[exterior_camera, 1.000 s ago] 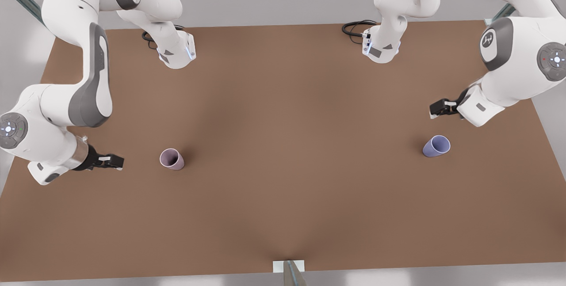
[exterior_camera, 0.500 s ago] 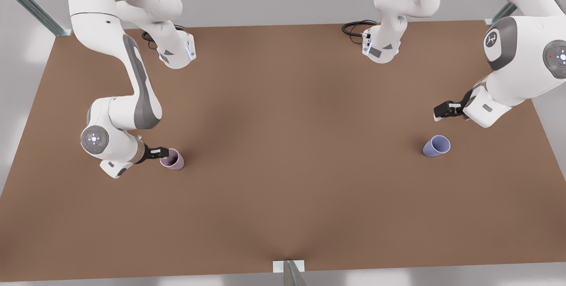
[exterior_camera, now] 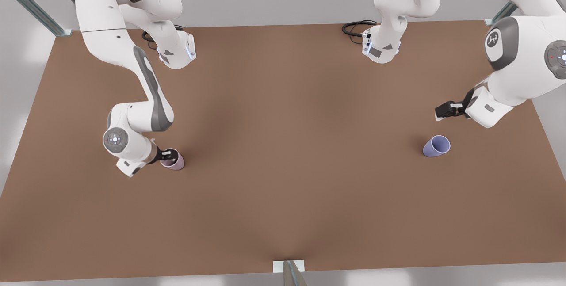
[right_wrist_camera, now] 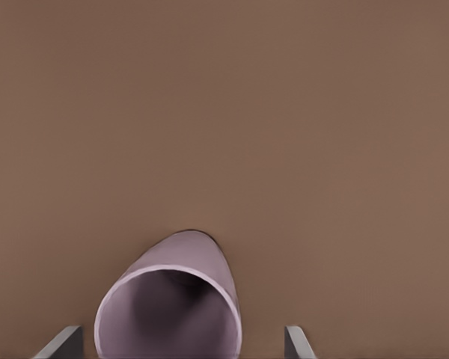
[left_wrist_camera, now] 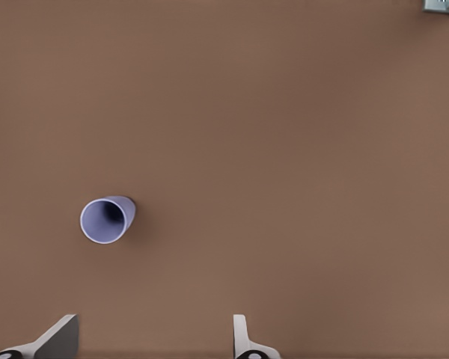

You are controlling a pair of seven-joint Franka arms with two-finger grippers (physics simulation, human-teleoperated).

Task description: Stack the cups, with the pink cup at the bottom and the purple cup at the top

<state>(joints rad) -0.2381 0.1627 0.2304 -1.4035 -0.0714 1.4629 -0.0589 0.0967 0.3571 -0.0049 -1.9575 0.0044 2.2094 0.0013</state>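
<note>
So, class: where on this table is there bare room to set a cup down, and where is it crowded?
The broad middle of the table between pink cup and purple cup is bare. Crowded: at the pink cup, the right gripper flanks it.

Front view overlooks table (exterior_camera: 283,166) from above; wrist views face down.

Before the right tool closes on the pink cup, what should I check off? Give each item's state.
1. Pink cup upright on the table: ok.
2. Right tool at the pink cup, fingers open either side: ok.
3. Fingers low enough on the cup wall: cannot tell.
4. Purple cup upright, untouched: ok.
5. Left tool open, waiting apart from the purple cup: ok.
</note>
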